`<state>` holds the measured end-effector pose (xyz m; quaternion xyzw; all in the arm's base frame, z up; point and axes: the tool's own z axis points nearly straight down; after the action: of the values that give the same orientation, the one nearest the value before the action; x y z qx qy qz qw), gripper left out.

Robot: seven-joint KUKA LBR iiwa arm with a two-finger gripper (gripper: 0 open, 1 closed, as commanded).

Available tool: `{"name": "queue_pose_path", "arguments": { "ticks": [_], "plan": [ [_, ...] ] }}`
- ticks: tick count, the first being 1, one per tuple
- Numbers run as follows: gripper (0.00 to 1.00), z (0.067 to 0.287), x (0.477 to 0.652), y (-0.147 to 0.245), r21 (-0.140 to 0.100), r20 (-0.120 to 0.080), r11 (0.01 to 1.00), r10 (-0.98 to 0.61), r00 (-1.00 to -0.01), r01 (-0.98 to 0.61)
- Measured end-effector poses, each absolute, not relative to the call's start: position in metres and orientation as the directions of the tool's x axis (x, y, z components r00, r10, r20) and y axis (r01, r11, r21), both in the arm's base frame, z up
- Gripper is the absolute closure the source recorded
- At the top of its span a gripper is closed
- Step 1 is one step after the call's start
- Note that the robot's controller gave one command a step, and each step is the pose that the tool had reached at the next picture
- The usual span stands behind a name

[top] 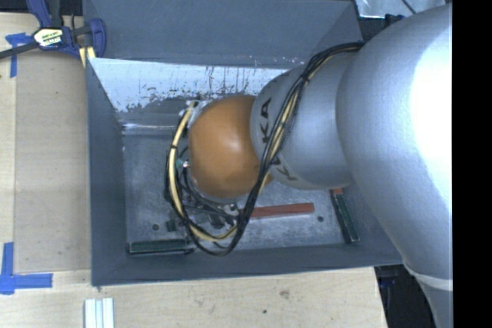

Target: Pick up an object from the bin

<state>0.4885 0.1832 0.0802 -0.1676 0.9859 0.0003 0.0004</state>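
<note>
My gripper (183, 215) is low in the bin's front left part, and little more than a dark piece of it shows among the cables. Just in front of it a flat dark green bar (160, 247) lies along the bin's front wall. A reddish-brown stick (283, 210) lies on the floor to its right, partly hidden by the arm. Further right, a second dark green bar (345, 217) lies slanted near the right wall. I cannot see whether the gripper touches any of them.
The arm comes in from the right and hides the bin's middle and right side. Its orange cover and yellow and black cables sit over the gripper. Bare scuffed floor shows at the left and along the back wall.
</note>
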Motion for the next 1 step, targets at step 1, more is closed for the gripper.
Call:
{"name": "queue_pose_path", "arguments": {
  "ticks": [1],
  "plan": [
    [1.0, 0.1093, 0.4877, 0.1655, 0.0, -0.002, 0.951, -0.311, -0.951, -0.311]
  ]
}}
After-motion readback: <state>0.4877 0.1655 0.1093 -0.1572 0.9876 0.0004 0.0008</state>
